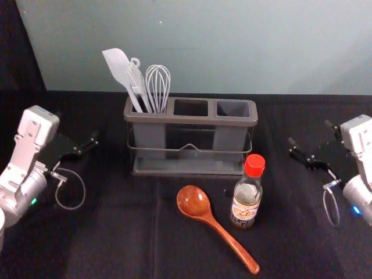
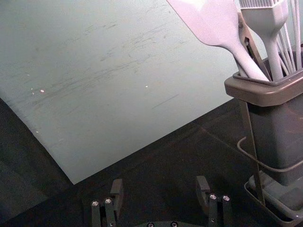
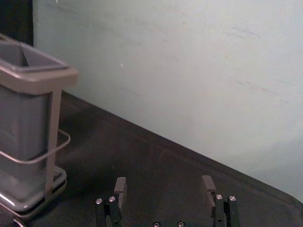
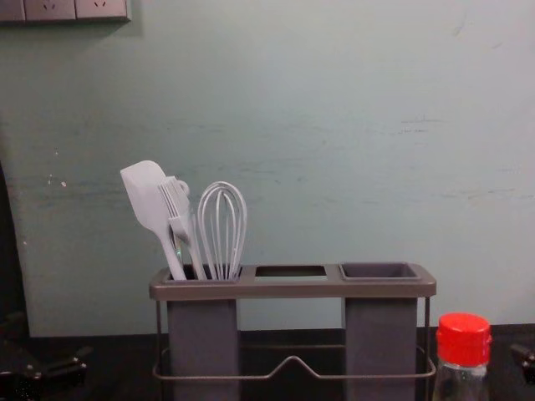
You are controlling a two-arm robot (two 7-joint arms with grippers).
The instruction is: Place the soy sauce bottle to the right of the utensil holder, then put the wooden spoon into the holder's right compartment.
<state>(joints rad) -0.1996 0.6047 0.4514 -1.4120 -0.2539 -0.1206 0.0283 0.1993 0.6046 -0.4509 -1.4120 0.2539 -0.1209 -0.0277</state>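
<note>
Soy sauce bottle (image 1: 245,200): I see it upright, before the holder's right end
Wooden spoon (image 1: 218,225): lying beside the bottle
Utensil holder (image 1: 168,118): whisk (image 1: 158,87) in the left compartment
Left gripper (image 1: 80,135): left of the holder, released, fingers apart
Right gripper (image 1: 311,133): right of it, likewise spread

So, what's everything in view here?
Utensil holder: one, grey-brown, mid-table
Spatula: one, pale grey, holder's left compartment
Brush: one, pale grey, same compartment
Whisk: one, pale grey, same compartment
Soy sauce bottle: one, clear, red-capped, before holder's right end
Wooden spoon: one, reddish-brown, left of bottle
Cloth: one, black, beneath
Wall: one, pale green, behind
Socket panels: three, grey, upper-left wall
Arms: two, white, either side
Cable loops: two, whitish, on arms
Left tool: one, black, open, left of holder
Right tool: one, black, open, right of holder
</note>
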